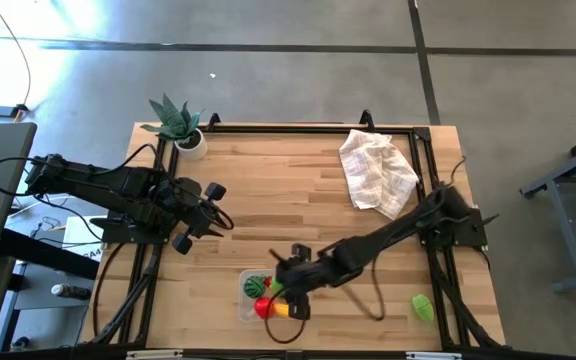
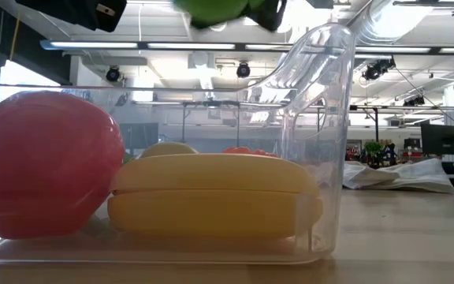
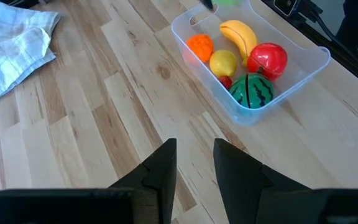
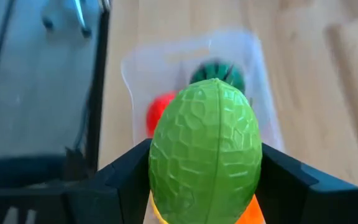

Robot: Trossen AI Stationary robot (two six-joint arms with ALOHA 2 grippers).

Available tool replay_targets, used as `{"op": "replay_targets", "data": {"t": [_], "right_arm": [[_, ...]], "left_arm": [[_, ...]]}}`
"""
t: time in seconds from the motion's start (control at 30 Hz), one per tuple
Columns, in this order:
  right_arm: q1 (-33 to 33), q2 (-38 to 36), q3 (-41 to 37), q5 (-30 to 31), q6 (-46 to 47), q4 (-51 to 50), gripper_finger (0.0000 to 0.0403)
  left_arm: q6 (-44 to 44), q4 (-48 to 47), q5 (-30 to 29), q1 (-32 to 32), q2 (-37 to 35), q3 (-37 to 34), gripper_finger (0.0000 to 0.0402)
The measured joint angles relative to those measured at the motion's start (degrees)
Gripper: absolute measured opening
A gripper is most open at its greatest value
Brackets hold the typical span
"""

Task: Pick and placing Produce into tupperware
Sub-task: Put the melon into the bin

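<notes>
Bench (image 1: 298, 190) of pale wood, carrying a white checked cloth (image 1: 376, 172) and a potted plant (image 1: 178, 125). Tupperware (image 3: 303, 71) at the near edge, holding banana (image 3: 240, 36), red apple (image 3: 268, 59), watermelon (image 3: 251, 90), lemon (image 3: 223, 61) and an orange piece (image 3: 200, 46). Right tool (image 4: 205, 171) clenched on a green textured fruit (image 4: 205, 149), hovering over the tupperware; best lowered centrally before release, clear of the rim. Another green piece (image 1: 423, 306) lies near the right edge. Left tool (image 3: 194, 162) waits, released, well apart.
</notes>
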Motion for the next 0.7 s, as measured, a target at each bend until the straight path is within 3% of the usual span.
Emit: {"op": "replay_targets", "data": {"t": [0.33, 0.7], "right_arm": [[0.29, 12.10, 12.24, -6.47, 0.15, -9.82, 0.0220], [0.26, 13.81, 12.94, -7.30, 3.85, -12.60, 0.0220]], "left_arm": [[-0.02, 0.00, 0.00, 0.02, 0.00, 0.00, 0.0095], [0.01, 0.00, 0.00, 0.00, 0.00, 0.00, 0.0095]]}}
